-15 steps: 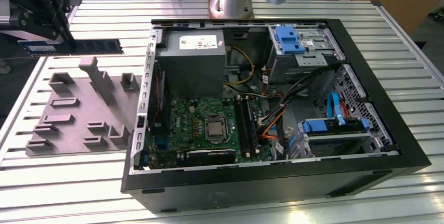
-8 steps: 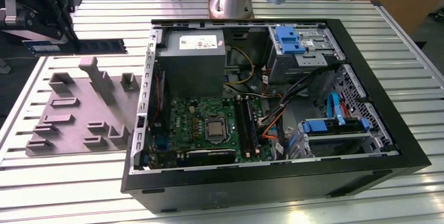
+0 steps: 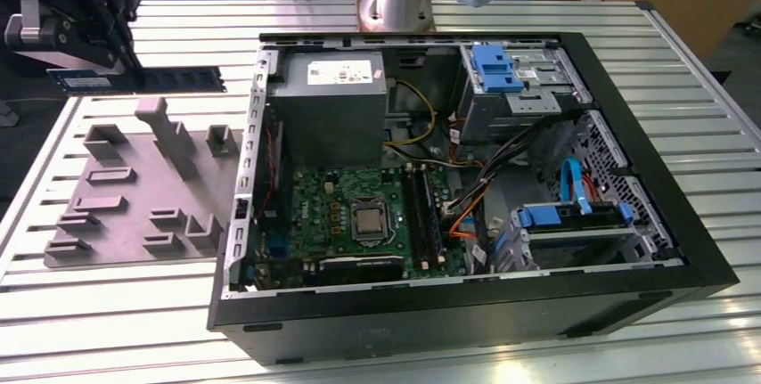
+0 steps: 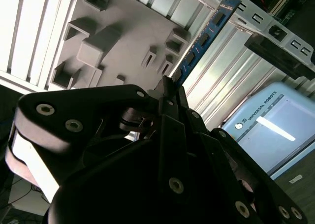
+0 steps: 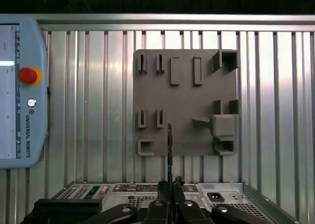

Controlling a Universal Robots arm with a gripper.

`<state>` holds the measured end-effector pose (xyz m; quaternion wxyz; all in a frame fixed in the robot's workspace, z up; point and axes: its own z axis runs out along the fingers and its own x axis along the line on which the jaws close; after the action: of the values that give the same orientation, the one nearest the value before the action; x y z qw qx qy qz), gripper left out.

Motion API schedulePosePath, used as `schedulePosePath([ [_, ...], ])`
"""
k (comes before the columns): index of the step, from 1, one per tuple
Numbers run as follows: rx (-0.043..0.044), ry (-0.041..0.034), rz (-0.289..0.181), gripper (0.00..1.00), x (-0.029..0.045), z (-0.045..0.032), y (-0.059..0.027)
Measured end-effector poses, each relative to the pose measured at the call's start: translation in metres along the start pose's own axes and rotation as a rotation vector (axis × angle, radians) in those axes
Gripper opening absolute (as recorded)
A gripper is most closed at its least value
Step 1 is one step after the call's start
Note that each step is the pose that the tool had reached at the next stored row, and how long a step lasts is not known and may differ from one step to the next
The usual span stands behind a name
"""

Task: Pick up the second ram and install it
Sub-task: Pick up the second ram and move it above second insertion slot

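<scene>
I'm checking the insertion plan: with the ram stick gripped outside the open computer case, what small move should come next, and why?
Probably a short carry toward the exterior view's right, toward the computer case. The end effector is shut on the second ram, held clear of the grey fixture tray, while the black memory slots lie inside the case.

second ram (image 3: 178, 78) | blue-green stick, black chips | level, on edge — clamped near its middle in end effector (image 5: 170, 183)
</scene>
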<state>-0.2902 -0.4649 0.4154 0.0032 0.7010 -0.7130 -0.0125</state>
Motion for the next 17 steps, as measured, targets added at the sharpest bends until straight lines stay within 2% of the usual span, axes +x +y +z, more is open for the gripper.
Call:
schedulePosePath([
  [17, 0.0000, 0.0000, 0.000, 0.14, -0.0002, -0.0003, -0.0130],
])
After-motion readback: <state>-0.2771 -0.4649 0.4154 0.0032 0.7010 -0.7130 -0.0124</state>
